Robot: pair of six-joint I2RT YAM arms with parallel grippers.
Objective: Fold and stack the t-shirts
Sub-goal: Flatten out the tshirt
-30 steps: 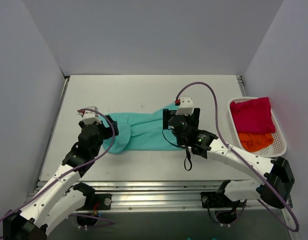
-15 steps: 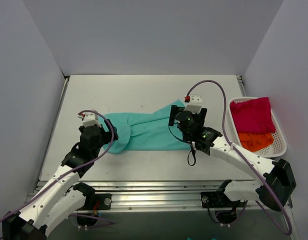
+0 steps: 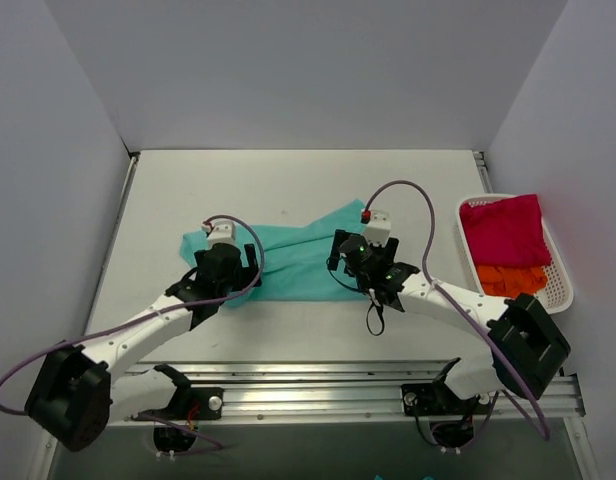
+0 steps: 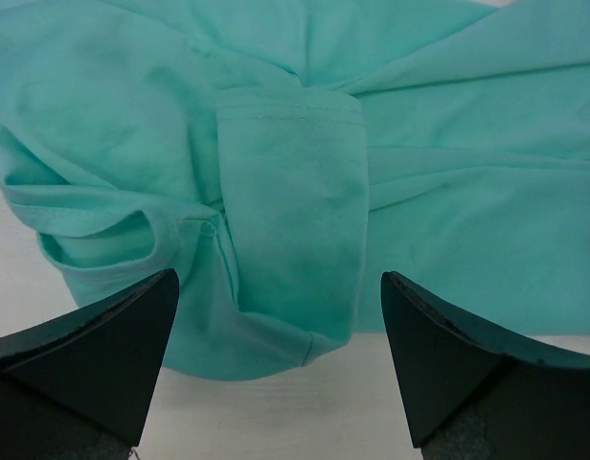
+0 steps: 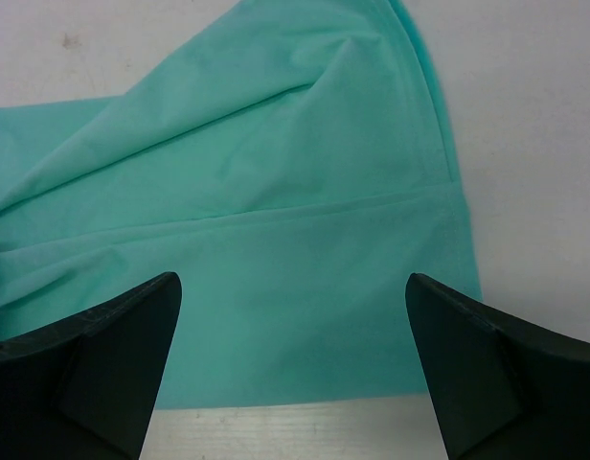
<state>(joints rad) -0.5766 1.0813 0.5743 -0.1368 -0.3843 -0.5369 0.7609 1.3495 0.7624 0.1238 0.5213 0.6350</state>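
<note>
1. My left gripper (image 3: 246,264) sits over the left end of the teal t-shirt (image 3: 298,262), which lies rumpled across the table (image 3: 288,180).
2. My right gripper (image 3: 340,256) is over its right end.
3. The white basket (image 3: 560,275) at the table's right edge holds the magenta t-shirt (image 3: 503,228) and the orange t-shirt (image 3: 510,281).

Top view: even diffuse light from above, no glare on the desk (image 3: 288,180), only short soft shadows beside the arms. Sharp throughout; walls splay slightly at frame edges. Wrist views bright and flat. Teal t-shirt (image 4: 419,144) ahead of left end effector (image 4: 278,278) is crisp, stitching readable; same ahead of right end effector (image 5: 293,278). Their own tips: dark, detail-less, slightly soft.
</note>
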